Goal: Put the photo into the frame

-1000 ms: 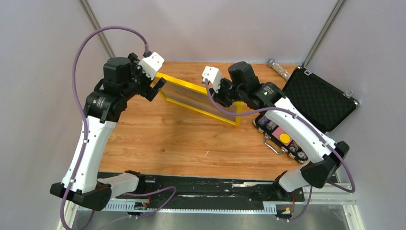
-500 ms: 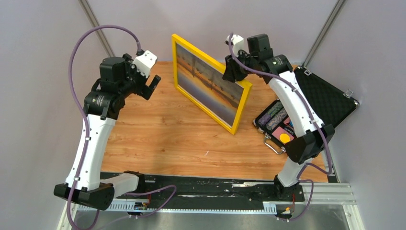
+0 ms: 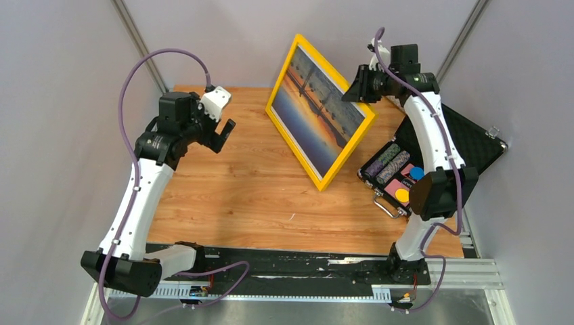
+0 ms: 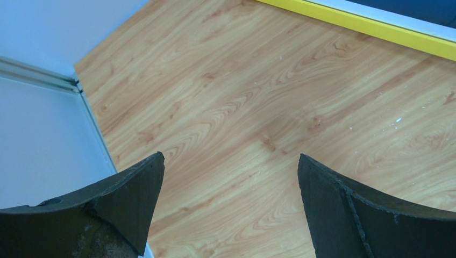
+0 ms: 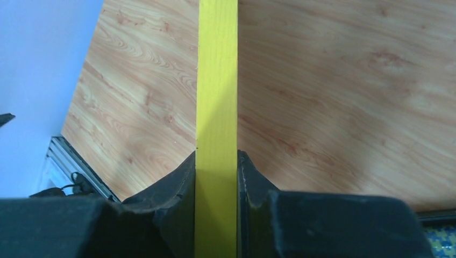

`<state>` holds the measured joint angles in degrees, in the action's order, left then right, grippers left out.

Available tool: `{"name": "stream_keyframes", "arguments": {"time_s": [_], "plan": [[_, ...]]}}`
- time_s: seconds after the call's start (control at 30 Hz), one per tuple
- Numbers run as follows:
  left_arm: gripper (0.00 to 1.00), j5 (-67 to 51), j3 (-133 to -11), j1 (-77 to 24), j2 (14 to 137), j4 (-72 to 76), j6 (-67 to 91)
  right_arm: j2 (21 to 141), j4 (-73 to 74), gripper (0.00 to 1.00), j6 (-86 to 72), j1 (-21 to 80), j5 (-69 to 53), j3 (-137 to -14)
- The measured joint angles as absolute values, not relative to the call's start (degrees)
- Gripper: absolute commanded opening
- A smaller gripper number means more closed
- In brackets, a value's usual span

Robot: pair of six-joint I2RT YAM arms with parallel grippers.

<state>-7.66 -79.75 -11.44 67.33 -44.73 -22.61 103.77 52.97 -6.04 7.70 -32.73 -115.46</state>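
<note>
Right fingers [image 5: 175, 193] are pinched on the frame [image 5: 216, 80], one on each face of its thin yellow edge, with only that narrow gap between them. They grip it at its upper right side, high over the back of the tabletop [image 3: 230, 183]. The frame stands steeply tilted on one corner, and that lowest corner is down beside the open black case [image 3: 467, 145]; whether it touches the wood I cannot tell. The photo [image 3: 318, 108] sits inside the frame, its orange sunset and blue water facing up and to the left. Left fingers [image 4: 123, 199] are spread wide with nothing between them, above bare wood at the left rear, well apart from the frame.
</note>
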Motion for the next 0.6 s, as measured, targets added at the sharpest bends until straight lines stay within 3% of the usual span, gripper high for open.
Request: {"name": "stream_keyframes", "arguments": {"time_s": [0.37, 0.6], "plan": [[1.00, -11.4, -76.5, -11.4, 68.1, -42.8, -20.9, 100.9, 41.3, 0.00, -14.2, 2.5, -40.2, -98.1], [1.00, -13.6, -75.1, -11.4, 69.7, -40.7, -19.3, 93.3, 26.7, 0.00, -23.0, 1.1, -42.7, -78.2]]}}
